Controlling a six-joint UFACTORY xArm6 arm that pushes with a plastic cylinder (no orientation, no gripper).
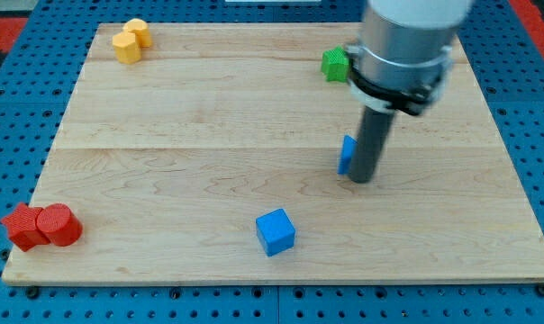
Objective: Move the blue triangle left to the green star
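you see my tip [362,180] touching the right side of the blue triangle [346,155], right of the worktop [164,180] centre. the green star [335,64] sits at the far edge, well apart. no pincer exists here, so its state doesn't show.

I count seven blocks on the counter [209,117]: two blue, one a cube [276,232] and one [346,155] mostly hidden behind my rod; one green block [335,64]; two yellow blocks [131,40]; two red blocks [41,226].
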